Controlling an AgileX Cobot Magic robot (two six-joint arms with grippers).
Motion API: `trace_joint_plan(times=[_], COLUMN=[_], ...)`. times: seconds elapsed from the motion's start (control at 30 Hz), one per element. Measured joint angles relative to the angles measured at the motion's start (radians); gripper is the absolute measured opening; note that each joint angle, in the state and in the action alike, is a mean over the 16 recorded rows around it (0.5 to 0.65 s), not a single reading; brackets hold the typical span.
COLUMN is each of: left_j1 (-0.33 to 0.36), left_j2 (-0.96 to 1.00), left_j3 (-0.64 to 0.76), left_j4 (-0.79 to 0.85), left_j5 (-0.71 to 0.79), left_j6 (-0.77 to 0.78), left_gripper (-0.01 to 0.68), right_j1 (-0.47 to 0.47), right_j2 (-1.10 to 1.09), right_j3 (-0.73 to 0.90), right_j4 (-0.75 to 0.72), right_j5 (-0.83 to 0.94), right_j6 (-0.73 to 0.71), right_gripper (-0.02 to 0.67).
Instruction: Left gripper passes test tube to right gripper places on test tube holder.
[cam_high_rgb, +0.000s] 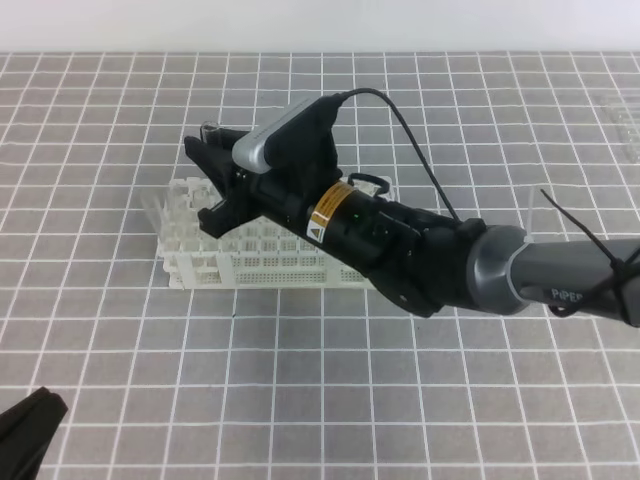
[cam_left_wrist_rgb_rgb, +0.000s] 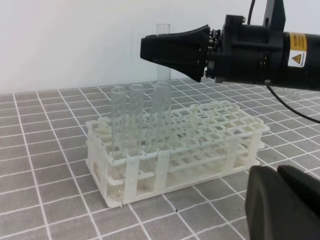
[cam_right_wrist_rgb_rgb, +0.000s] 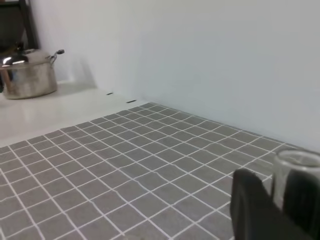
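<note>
The white test tube holder (cam_high_rgb: 270, 262) stands left of centre on the grey tiled mat; the left wrist view shows its grid top (cam_left_wrist_rgb_rgb: 215, 127). My right gripper (cam_high_rgb: 200, 180) reaches in from the right above the holder's left end and is shut on the clear test tube (cam_left_wrist_rgb_rgb: 163, 35), which stands upright. The tube's rim (cam_right_wrist_rgb_rgb: 296, 162) shows between the black fingers (cam_right_wrist_rgb_rgb: 255, 205). Whether its lower end sits in a hole I cannot tell. My left gripper (cam_high_rgb: 45, 408) rests low at the near left corner, shut and empty, its fingers (cam_left_wrist_rgb_rgb: 295, 200) apart from the holder.
Three clear tubes (cam_left_wrist_rgb_rgb: 127, 117) stand in the holder's near-left holes. A clear plastic item (cam_high_rgb: 625, 125) lies at the far right edge. A steel pot (cam_right_wrist_rgb_rgb: 27, 75) sits on a white counter beyond the mat. Bare mat surrounds the holder.
</note>
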Motion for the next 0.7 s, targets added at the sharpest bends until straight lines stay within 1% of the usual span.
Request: trace_joint_plan(times=[0.7], left_j1=[0.0], left_j2=[0.0], left_j3=[-0.002], left_j4=[0.0], left_j5=[0.026], left_j6=[0.0], left_gripper=[0.0], right_j1=[0.0], right_j2=[0.04], right_j3=[0.0], right_j4=[0.027], right_j5=[-0.036], right_j6=[-0.027], right_gripper=[0.099])
